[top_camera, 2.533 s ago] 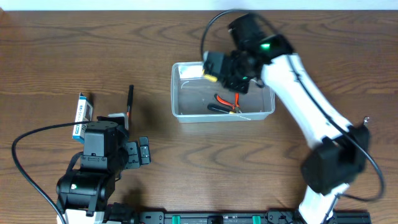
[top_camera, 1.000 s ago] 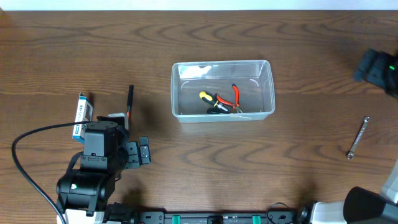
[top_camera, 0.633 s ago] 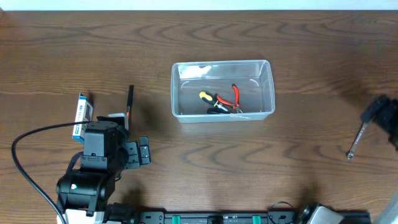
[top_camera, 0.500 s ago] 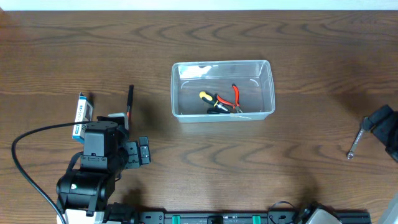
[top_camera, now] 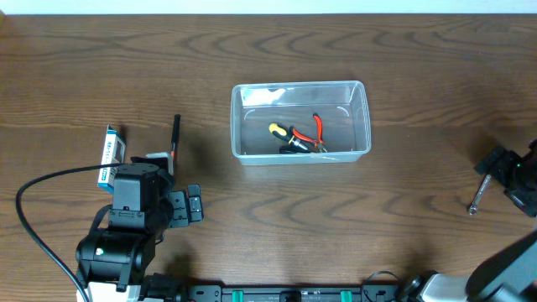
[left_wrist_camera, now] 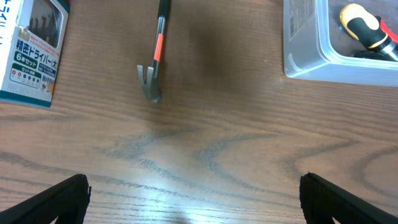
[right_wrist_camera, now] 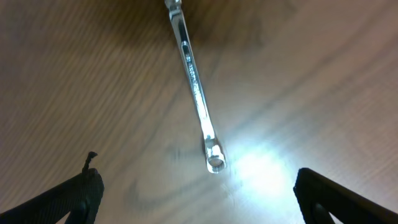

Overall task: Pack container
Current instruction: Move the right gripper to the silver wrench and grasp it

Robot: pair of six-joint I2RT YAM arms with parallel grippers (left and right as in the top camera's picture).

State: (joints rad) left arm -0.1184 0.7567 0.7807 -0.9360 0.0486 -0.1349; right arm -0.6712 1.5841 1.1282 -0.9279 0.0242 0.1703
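The container point(top_camera: 300, 85), a clear tub, stands at the table's middle with a yellow-and-black screwdriver point(top_camera: 283, 134) and red pliers point(top_camera: 319, 128) inside. At the right edge my right gripper point(right_wrist_camera: 199, 194) hangs open just above a silver wrench point(right_wrist_camera: 195, 87), whose ring end lies a little ahead of the gap between the fingers. In the overhead view that wrench point(top_camera: 481, 185) lies beside the right arm's head point(top_camera: 506, 170). My left gripper point(left_wrist_camera: 194, 200) is open over bare wood, short of a black claw hammer point(left_wrist_camera: 156, 55) with an orange band.
A blue-and-white box point(top_camera: 109, 154) lies left of the claw hammer point(top_camera: 174, 139), close to the left arm point(top_camera: 126, 222). A corner of the container point(left_wrist_camera: 311, 59) shows at the top right of the left wrist view. A cable loops at the near left.
The right arm left the container, where the screwdriver now lies, and swung to the right edge, settling over the wrench. The left arm has not moved.
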